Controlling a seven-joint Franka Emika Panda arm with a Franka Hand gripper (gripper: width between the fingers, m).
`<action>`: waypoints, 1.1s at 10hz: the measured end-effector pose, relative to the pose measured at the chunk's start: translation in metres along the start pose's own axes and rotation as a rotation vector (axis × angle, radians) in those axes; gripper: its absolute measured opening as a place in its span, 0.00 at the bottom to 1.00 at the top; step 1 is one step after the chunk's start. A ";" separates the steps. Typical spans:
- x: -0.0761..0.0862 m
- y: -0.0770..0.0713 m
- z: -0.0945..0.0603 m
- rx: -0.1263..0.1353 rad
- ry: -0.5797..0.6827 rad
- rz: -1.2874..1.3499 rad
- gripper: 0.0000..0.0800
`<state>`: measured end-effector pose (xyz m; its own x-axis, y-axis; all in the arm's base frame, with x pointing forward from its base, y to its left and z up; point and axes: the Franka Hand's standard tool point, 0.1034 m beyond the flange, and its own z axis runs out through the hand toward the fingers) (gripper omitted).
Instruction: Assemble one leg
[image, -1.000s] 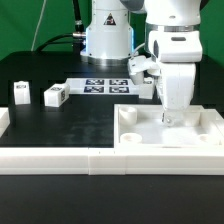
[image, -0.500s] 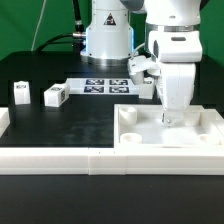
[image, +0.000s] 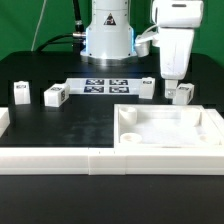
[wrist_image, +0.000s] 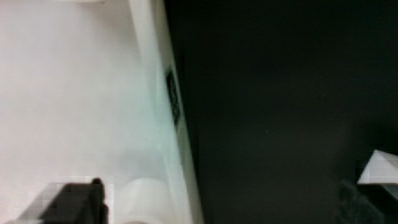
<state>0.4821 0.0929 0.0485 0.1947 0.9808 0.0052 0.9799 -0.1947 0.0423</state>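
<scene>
Several small white legs with square markers stand on the black table: two at the exterior view's left (image: 20, 92) (image: 54, 96), one beside the marker board (image: 147, 88) and one behind the tray (image: 182, 93). The large white tray panel (image: 205, 124) lies at the front right. My gripper (image: 170, 79) hangs above the tray's far edge, between the two right-hand legs, touching nothing. In the wrist view the gripper (wrist_image: 222, 205) has its dark fingers (wrist_image: 73, 202) wide apart and empty, over the tray's edge (wrist_image: 80, 100) and the black table.
The marker board (image: 104, 85) lies in front of the robot base. A low white wall (image: 60, 160) runs along the table's front edge, with a short piece at the left side (image: 4, 120).
The gripper has risen out of the tray and moved back. The leg behind the tray, hidden by my arm before, now shows.
</scene>
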 end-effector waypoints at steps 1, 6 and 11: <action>0.000 0.000 0.001 0.001 -0.001 -0.002 0.81; -0.001 -0.008 0.001 0.010 0.030 0.516 0.81; 0.008 -0.028 0.007 0.061 0.048 1.145 0.81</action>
<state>0.4560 0.1059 0.0400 0.9726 0.2275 0.0473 0.2301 -0.9713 -0.0603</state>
